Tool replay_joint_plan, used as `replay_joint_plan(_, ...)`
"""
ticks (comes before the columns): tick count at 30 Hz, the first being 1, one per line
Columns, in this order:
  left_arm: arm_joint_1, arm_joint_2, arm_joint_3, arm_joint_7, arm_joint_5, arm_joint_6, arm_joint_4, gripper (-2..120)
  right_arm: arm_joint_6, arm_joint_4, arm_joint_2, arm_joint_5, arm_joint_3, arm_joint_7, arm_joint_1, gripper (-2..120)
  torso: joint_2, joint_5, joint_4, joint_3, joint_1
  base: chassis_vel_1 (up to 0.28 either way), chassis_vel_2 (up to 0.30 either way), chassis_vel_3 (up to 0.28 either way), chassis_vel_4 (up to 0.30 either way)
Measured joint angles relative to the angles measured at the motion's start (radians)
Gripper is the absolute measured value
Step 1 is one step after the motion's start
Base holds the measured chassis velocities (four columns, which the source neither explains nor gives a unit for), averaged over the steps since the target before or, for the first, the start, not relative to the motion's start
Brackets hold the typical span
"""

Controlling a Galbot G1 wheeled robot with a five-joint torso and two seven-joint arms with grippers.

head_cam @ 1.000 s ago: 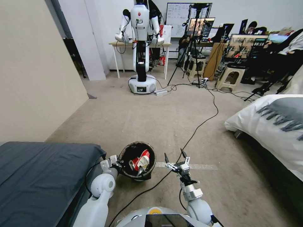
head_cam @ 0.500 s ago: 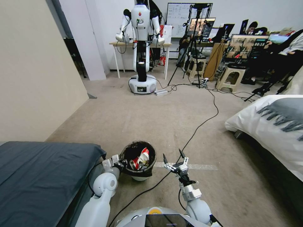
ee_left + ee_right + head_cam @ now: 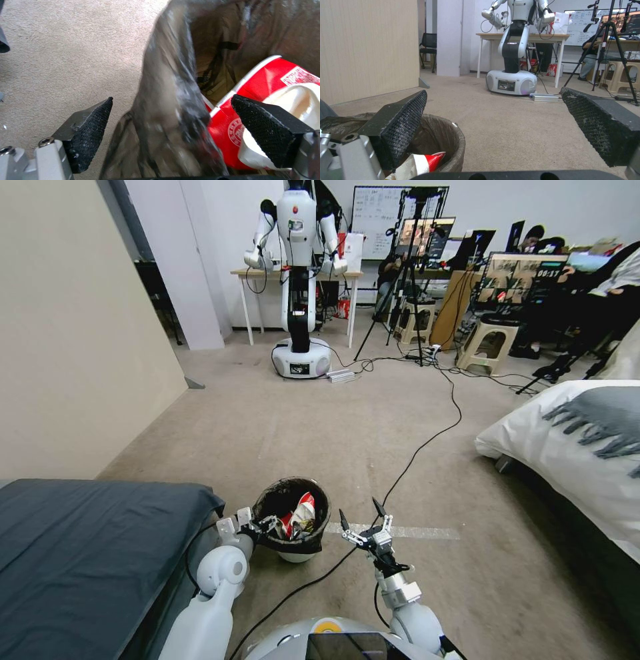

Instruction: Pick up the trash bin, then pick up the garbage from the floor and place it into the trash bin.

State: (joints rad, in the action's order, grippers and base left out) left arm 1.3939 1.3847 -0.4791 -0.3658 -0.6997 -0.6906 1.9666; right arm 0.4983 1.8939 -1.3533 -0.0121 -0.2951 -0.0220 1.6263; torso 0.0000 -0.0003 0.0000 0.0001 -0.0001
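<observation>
Trash bin (image 3: 291,511) unmoved, right hand (image 3: 361,518) nearer it

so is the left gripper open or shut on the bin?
Open. The left gripper straddles the trash bin rim, one pad outside, one inside above a red-and-white wrapper, with gaps both sides.

Light: even, soft indoor light; the floor (image 3: 320,440) is bright and matte.
Shadows: faint, dark only beneath the bed (image 3: 573,447) edge.
Glare: monitor screens (image 3: 517,277) glow bright.
Blur: left wrist view smears the trash bin (image 3: 173,105) liner's rim.
Distortion: head view bows walls outward at its edges.
Focus: pincer pads (image 3: 403,120) close up look soft.
</observation>
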Motion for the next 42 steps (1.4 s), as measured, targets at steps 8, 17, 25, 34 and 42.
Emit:
replay_joint_plan(8, 0.008, -0.001, 0.001, 0.015, 0.028, 0.009, 0.017, 93, 0.001, 0.001, 0.000, 0.001, -0.002, -0.008, -0.002, 100, 0.000, 0.0002, -0.0001, 0.000, 0.000, 0.000, 0.000, 0.000, 0.000)
replay_joint_plan(17, 0.097, 0.000, 0.021, 0.105, 0.323, 0.150, 0.140, 99, -0.020, 0.001, -0.013, 0.008, 0.008, 0.060, -0.016, 100, 0.000, 0.0003, 0.0001, 0.000, 0.000, 0.000, 0.000, 0.000, 0.000)
replay_joint_plan(25, 0.190, 0.032, 0.032, 0.152, 0.590, 0.372, 0.210, 100, -0.023, 0.003, -0.029, 0.008, 0.015, 0.084, -0.023, 100, 0.000, 0.0003, 0.0000, 0.000, 0.000, 0.000, 0.000, 0.000, 0.000)
replay_joint_plan(34, 0.254, 0.058, 0.026, 0.179, 0.792, 0.633, 0.166, 100, -0.020, 0.014, -0.042, 0.006, 0.013, 0.102, -0.023, 100, 0.000, 0.0003, 0.0000, 0.000, 0.000, 0.000, 0.000, 0.000, 0.000)
replay_joint_plan(42, 0.285, 0.081, 0.033, 0.184, 0.873, 0.786, 0.137, 100, -0.022, 0.021, -0.047, 0.000, 0.006, 0.123, -0.014, 100, 0.000, 0.0003, 0.0000, 0.000, 0.000, 0.000, 0.000, 0.000, 0.000)
